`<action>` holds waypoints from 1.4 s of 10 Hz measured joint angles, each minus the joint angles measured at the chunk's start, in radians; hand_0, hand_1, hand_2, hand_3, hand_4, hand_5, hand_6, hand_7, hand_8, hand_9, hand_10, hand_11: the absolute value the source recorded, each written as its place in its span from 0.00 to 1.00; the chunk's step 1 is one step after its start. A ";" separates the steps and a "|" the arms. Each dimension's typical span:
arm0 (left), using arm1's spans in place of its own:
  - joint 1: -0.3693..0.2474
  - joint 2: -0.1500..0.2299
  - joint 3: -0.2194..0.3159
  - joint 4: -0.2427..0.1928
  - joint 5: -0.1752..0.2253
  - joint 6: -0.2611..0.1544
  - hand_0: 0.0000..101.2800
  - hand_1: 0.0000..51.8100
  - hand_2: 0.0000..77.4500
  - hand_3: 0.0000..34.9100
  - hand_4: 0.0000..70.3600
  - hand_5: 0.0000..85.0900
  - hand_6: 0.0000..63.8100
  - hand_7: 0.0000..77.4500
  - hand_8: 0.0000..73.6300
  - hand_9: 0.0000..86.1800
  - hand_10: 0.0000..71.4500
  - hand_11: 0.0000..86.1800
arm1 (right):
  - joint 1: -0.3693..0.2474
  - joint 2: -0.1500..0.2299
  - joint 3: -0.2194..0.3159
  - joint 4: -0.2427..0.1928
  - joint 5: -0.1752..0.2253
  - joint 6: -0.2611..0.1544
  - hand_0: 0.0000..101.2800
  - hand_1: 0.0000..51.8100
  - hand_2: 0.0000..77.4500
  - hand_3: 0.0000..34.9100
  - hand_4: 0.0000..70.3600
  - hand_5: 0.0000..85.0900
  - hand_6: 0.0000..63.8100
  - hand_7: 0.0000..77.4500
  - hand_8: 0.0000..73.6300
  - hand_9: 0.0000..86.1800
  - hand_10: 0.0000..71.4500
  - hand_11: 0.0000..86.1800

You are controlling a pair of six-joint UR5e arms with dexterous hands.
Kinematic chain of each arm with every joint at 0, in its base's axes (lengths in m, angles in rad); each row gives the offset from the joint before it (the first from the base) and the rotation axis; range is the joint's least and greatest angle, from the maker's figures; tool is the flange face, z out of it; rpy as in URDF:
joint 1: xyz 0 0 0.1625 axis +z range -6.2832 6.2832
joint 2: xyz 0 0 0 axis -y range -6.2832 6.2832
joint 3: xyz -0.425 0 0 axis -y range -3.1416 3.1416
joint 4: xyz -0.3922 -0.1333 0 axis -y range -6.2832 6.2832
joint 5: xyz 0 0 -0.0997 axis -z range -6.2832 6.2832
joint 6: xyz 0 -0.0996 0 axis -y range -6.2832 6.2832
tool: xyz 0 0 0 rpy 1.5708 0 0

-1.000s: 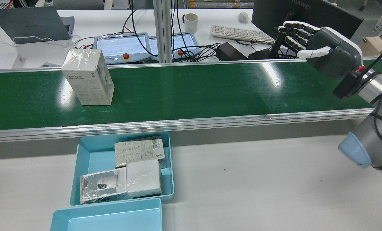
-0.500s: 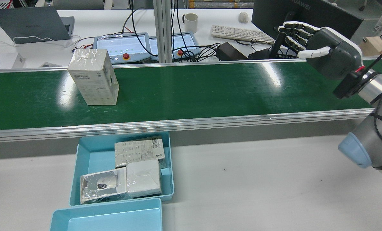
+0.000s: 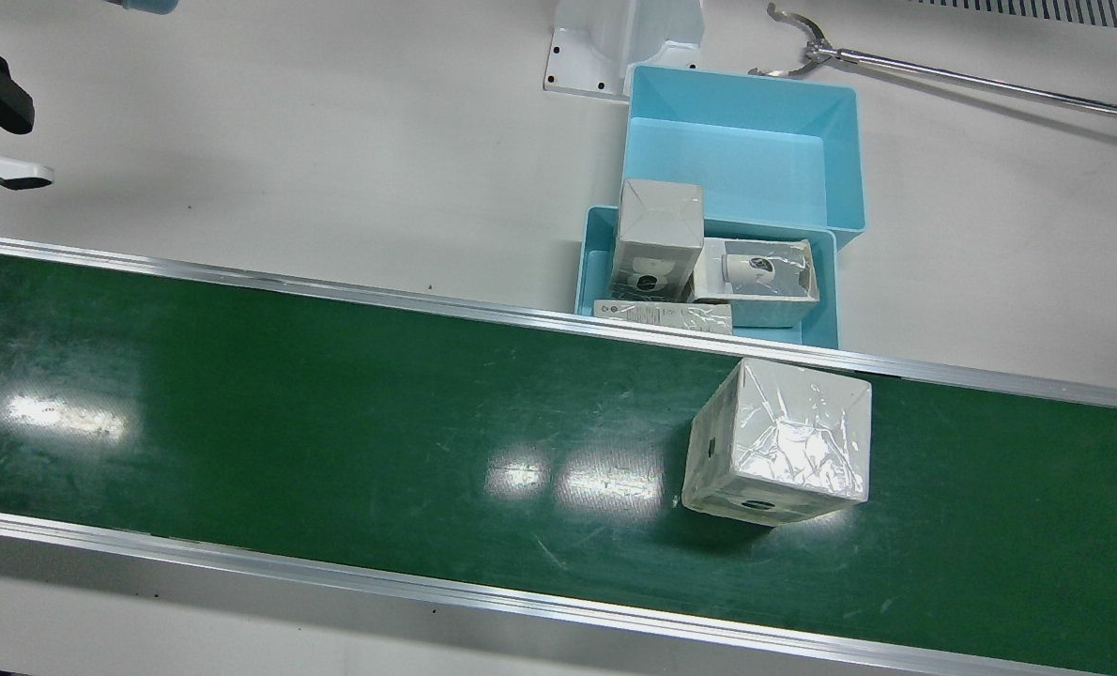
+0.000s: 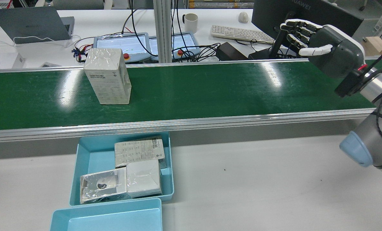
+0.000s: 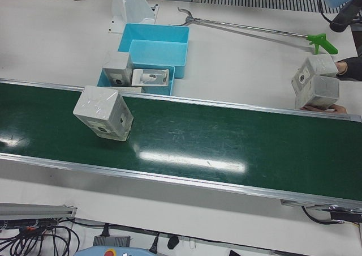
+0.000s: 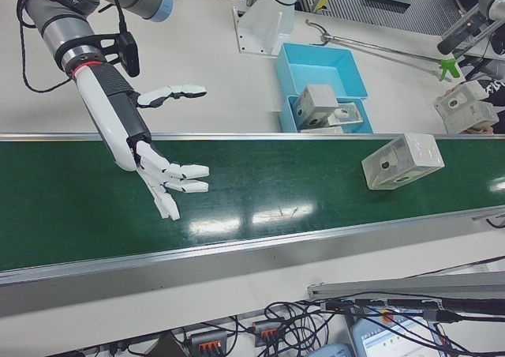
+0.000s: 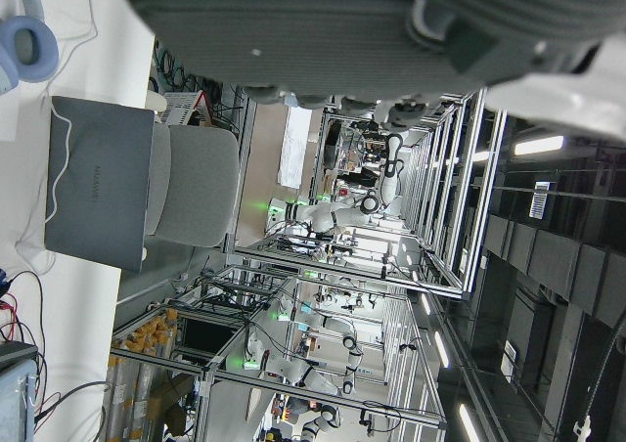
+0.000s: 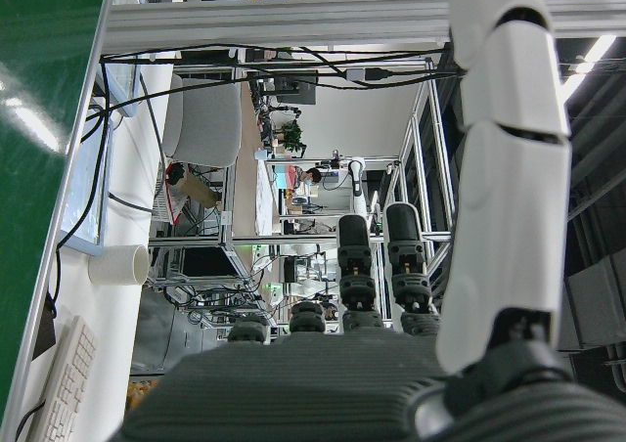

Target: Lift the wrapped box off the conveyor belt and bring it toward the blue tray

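A wrapped box [image 4: 107,76] stands upright on the green conveyor belt [image 4: 191,89], left of centre. The right hand [image 4: 319,48] hangs over the belt's far right end, fingers spread and holding nothing, well apart from the box. On the white tabletop [image 4: 258,179] beside the belt, a blue tray [image 4: 82,166] holds several wrapped packages.

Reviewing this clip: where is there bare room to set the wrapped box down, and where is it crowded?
The blue tray beside the conveyor belt is crowded with three packages. The second blue tray behind it is empty. White table between the trays and the right arm is bare. The belt between the wrapped box and right hand is clear.
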 joint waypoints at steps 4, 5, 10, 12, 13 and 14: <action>0.000 0.000 0.000 0.000 0.000 0.000 0.00 0.00 0.01 0.00 0.00 0.01 0.00 0.01 0.01 0.00 0.01 0.00 | -0.001 0.000 0.001 0.000 0.002 0.000 0.47 0.26 0.18 0.15 0.18 0.28 0.09 0.29 0.00 0.07 0.01 0.03; 0.000 0.000 0.000 0.000 0.000 0.000 0.00 0.00 0.01 0.00 0.00 0.01 0.00 0.01 0.01 0.00 0.01 0.00 | -0.001 0.000 0.001 0.000 0.002 -0.001 0.47 0.26 0.19 0.14 0.24 0.28 0.09 0.29 0.01 0.07 0.01 0.03; 0.000 0.000 0.000 0.000 0.000 0.000 0.00 0.00 0.01 0.00 0.00 0.01 0.00 0.01 0.01 0.00 0.00 0.01 | -0.002 0.000 0.004 0.001 0.001 -0.001 0.47 0.26 0.19 0.14 0.19 0.28 0.09 0.29 0.01 0.07 0.01 0.03; 0.000 0.000 0.000 0.000 0.000 0.000 0.00 0.00 0.01 0.00 0.00 0.01 0.00 0.01 0.01 0.00 0.01 0.01 | -0.001 0.000 0.007 0.001 0.001 0.000 0.47 0.26 0.19 0.14 0.21 0.28 0.09 0.29 0.01 0.07 0.01 0.03; 0.000 0.000 0.000 0.000 0.000 0.000 0.00 0.00 0.01 0.00 0.00 0.01 0.00 0.01 0.01 0.00 0.01 0.01 | -0.003 0.000 0.007 0.001 0.002 0.000 0.47 0.28 0.19 0.19 0.18 0.28 0.07 0.26 0.01 0.07 0.01 0.03; 0.000 0.000 0.000 0.000 0.000 0.000 0.00 0.00 0.01 0.00 0.00 0.01 0.00 0.01 0.01 0.00 0.00 0.01 | -0.005 0.000 0.004 0.000 0.002 -0.003 0.47 0.28 0.19 0.19 0.20 0.28 0.07 0.27 0.00 0.07 0.01 0.03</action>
